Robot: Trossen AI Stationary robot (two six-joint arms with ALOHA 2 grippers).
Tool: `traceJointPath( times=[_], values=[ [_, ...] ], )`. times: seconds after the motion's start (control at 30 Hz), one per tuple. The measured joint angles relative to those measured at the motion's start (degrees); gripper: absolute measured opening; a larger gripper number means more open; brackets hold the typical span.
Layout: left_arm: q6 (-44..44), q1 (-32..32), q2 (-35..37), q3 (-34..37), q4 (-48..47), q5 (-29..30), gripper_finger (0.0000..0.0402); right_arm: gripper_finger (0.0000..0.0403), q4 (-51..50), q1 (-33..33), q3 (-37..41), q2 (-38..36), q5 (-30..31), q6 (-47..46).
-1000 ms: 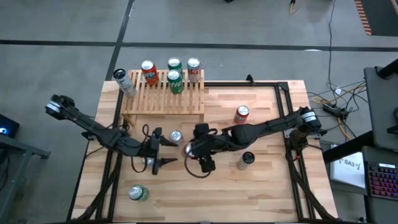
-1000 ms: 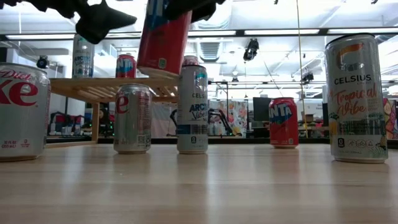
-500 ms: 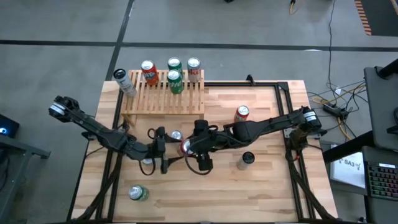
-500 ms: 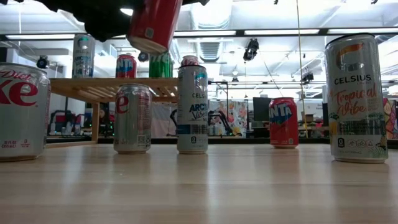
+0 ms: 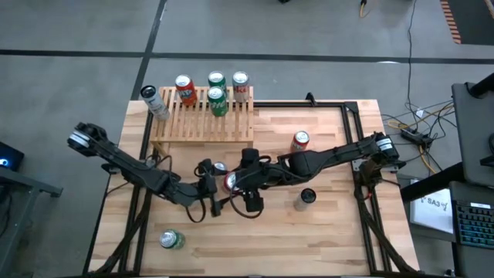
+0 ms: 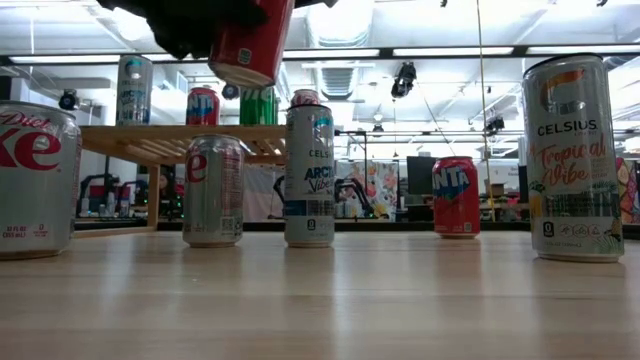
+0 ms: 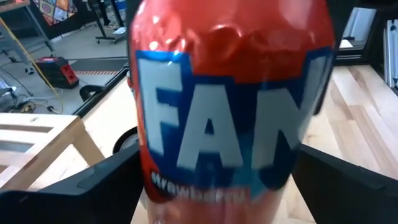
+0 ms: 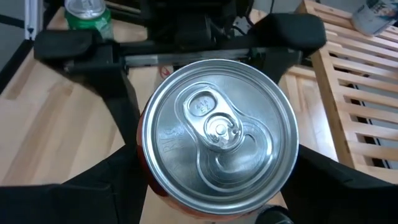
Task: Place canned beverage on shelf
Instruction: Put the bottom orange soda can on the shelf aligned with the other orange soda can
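High view: the right gripper (image 5: 231, 183) clamps a red Fanta can (image 5: 229, 182) mid-table, well short of the shelf (image 5: 202, 117) at the far left edge; the left gripper (image 5: 217, 190) flanks it, jaws spread.

Low view: the can (image 6: 249, 40) hangs tilted above standing cans, free air beneath.

Left wrist view: the can (image 7: 230, 106) sits between the spread fingers (image 7: 93, 183).

Right wrist view: the can's top (image 8: 219, 132) faces the camera.
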State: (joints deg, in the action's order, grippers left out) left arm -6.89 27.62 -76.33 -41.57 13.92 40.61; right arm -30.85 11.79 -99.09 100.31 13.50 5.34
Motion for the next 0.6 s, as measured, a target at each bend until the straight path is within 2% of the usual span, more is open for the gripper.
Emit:
traceJointPath(
  times=[0.2, 0.4, 0.6],
  values=[
    [0.5, 0.0, -2.4, -2.7, -1.0, 2.3, 0.0345, 0.0275, 1.6, 0.0, 0.0, 0.1, -0.2, -0.9],
    [0.6, 0.0, -2.6, -3.9, -3.4, 3.4, 0.0276, 0.0316, 1.6, 0.0, 0.0, 0.1, -0.1, -0.8],
    [0.4, 0.0, -1.7, -3.6, -4.0, 3.5, 0.0276, 0.0329, 1.9, 0.0, -0.1, 0.0, 0.3, -0.3]
  ],
)
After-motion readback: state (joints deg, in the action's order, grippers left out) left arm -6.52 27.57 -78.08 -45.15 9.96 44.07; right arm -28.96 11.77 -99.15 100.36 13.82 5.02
